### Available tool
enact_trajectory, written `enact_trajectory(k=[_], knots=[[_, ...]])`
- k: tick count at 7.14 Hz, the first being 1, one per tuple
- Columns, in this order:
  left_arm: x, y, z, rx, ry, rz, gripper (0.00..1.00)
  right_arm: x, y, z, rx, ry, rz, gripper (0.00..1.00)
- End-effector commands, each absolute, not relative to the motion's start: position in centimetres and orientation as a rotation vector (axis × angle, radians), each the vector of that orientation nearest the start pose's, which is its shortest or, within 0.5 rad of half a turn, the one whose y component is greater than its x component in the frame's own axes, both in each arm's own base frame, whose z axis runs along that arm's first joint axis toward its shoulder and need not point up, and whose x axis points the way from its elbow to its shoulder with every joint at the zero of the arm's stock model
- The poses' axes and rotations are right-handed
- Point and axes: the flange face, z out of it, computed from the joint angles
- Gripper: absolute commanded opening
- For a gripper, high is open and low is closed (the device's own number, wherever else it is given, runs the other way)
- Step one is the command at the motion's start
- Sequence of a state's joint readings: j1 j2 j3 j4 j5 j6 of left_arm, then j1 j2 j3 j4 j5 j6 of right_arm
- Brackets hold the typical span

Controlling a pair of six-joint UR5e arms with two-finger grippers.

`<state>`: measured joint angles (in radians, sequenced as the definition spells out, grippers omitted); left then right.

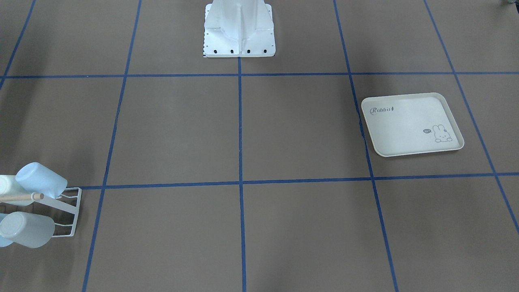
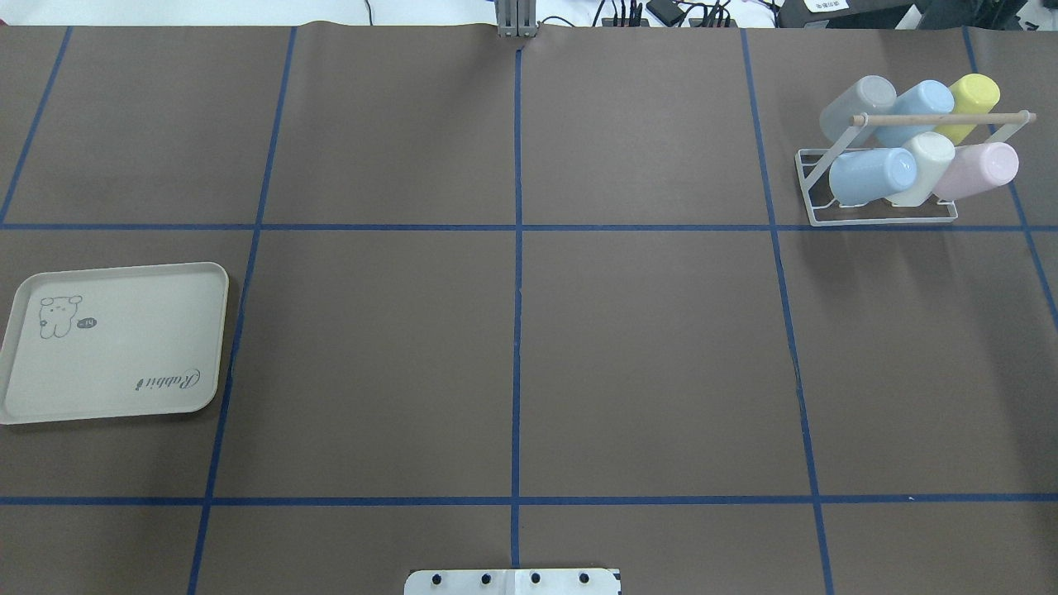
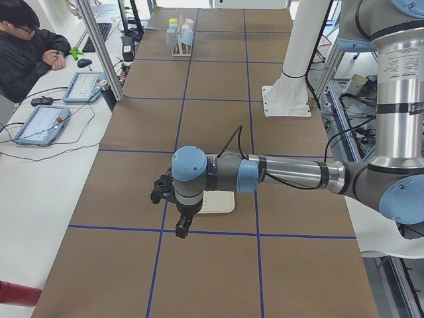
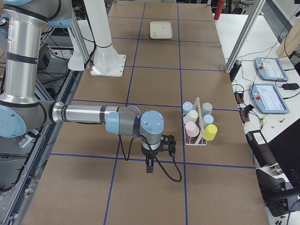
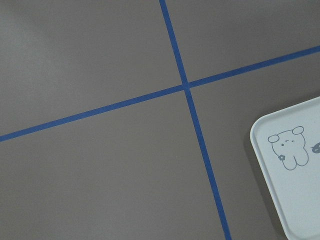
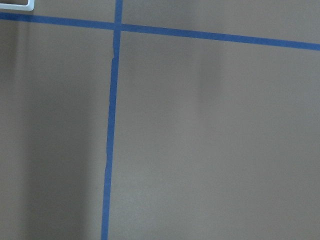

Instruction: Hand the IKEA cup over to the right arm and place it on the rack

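Hovering nearest in both side views above the tabletop (image 2: 628, 347), left hand (image 3: 181, 225) and right hand (image 4: 149, 165), opening impossible to tell, both holding nothing; with six cups (image 2: 872, 173) already seated on rack (image 2: 876, 221) at overhead upper right, seems finished, calling only for retreat.

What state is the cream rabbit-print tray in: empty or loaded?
Empty. The cream rabbit-print tray shows only its bare printed surface in overhead and front views.

Evenly lit from above, moderately bright; soft broad shadows on the table cover (image 1: 170, 134). Exterior views sharp, right wrist view slightly soft and dim.
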<state>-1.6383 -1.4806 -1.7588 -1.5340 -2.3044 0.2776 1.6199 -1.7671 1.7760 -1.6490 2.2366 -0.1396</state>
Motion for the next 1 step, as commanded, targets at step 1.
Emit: enact_trajectory(k=[1], knots=[[-9.72,-45.13,61.26,0.190,0.714,0.225,1.00,9.15,-39.92,66.15,-0.005,-0.669,-0.064,0.99]])
